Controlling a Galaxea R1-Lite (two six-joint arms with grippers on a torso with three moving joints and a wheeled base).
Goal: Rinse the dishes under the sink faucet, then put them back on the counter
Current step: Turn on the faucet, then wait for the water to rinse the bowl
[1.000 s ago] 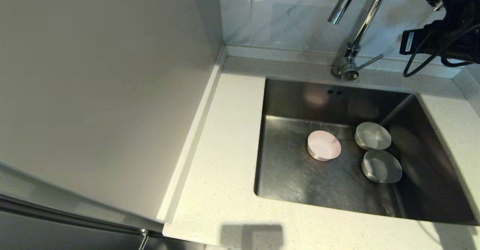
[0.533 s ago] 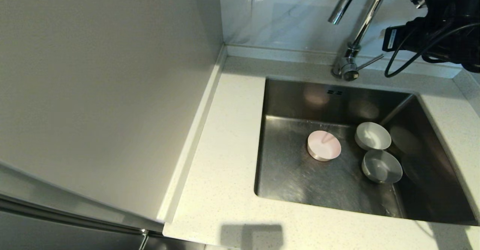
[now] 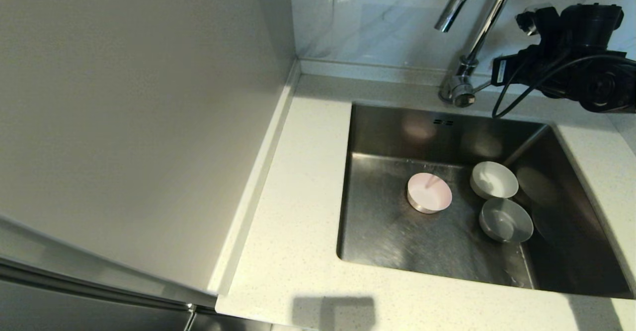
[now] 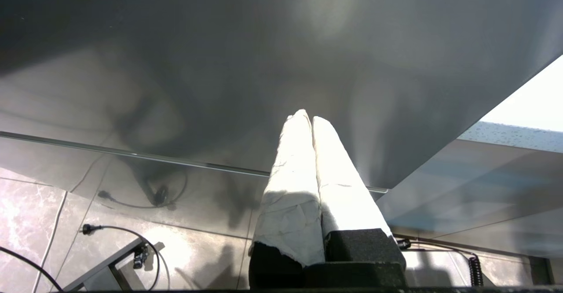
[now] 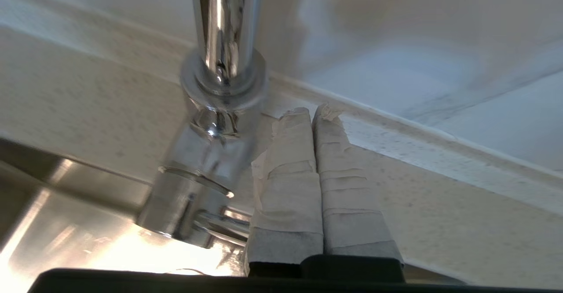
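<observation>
Right gripper (image 5: 313, 110) has shifted leftward to the faucet (image 3: 472, 28) lever (image 5: 222, 220), fingers pressed together — water-control step; next, nudge the lever sideways.

Right gripper (image 5: 313, 112) has its fingers pressed together, jammed right beside the faucet (image 3: 467, 47) base and lever, with the wall rim just behind. Three bowls crowd the sink's (image 3: 397, 241) back right; its front left floor and the tabletop (image 3: 293, 211) to the left are wide open.
</observation>
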